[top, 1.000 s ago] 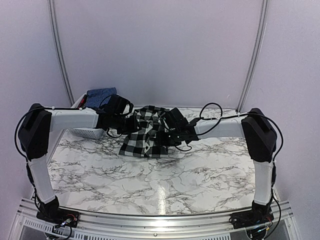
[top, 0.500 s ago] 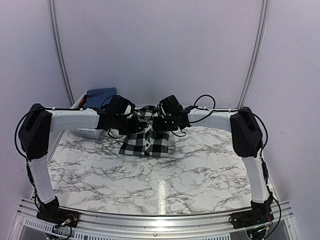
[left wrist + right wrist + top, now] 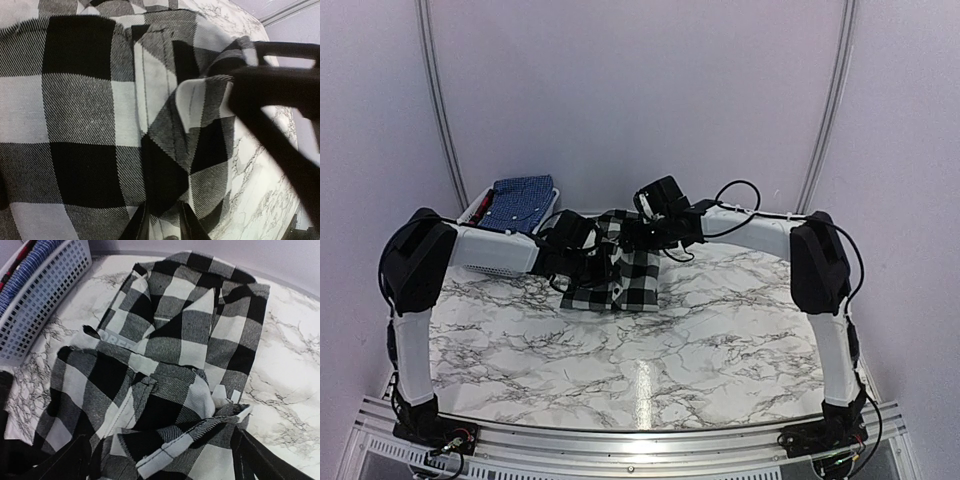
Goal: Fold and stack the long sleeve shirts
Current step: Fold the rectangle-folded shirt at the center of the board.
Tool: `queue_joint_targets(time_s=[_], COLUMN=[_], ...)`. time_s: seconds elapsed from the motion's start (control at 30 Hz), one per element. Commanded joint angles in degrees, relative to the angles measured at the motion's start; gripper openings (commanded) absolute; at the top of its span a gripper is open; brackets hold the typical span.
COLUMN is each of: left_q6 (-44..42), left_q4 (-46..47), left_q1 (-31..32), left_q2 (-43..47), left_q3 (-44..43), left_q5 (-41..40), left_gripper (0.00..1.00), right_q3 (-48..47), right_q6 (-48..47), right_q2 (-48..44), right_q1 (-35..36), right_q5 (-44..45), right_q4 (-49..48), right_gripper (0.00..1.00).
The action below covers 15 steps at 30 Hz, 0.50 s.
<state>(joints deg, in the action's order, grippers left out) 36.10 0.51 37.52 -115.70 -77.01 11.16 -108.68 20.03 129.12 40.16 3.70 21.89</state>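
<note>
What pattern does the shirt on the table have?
The shirt has large black-and-white checks; the left wrist view shows them best.

Black-and-white checked shirt [image 3: 625, 282] (large checks); blue fine-print shirt [image 3: 520, 198]; white basket [image 3: 45, 295]; grey-veined white marble table [image 3: 720, 340].

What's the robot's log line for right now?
left gripper: part open over checked shirt | right gripper: open over it | blue shirt: in basket

The left arm [image 3: 408, 360] and right arm [image 3: 838, 360] have white tube links, bulky black joint housings and thin looping black cables. The left hand [image 3: 161, 226] and right hand [image 3: 162, 460] are black. Coloured wires show at the bases, 7 and 5 o'clock.
</note>
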Motion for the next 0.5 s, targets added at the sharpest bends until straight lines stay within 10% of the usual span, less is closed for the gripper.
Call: queue_joint_targets(time_s=[0.0, 0.17, 0.47], left_q6=[1.6, 2.7, 2.1], left_q4=[3.5, 3.6, 3.0], left_q1=[-0.1, -0.3, -0.4], left_q2=[-3.9, -6.5, 0.5], left_q3=[-1.7, -4.2, -0.7], left_q5=[0.1, 0.6, -0.8], left_gripper=[0.22, 0.21, 0.22], right_q3=[0.9, 5.4, 18.4], right_q6=[-1.0, -0.2, 1.9], right_q2=[-6.2, -8.4, -12.7], right_q1=[0.3, 1.4, 1.9], right_q5=[-1.3, -0.8, -1.2], right_q4=[0.1, -0.4, -6.9], right_gripper=[0.94, 0.88, 0.39])
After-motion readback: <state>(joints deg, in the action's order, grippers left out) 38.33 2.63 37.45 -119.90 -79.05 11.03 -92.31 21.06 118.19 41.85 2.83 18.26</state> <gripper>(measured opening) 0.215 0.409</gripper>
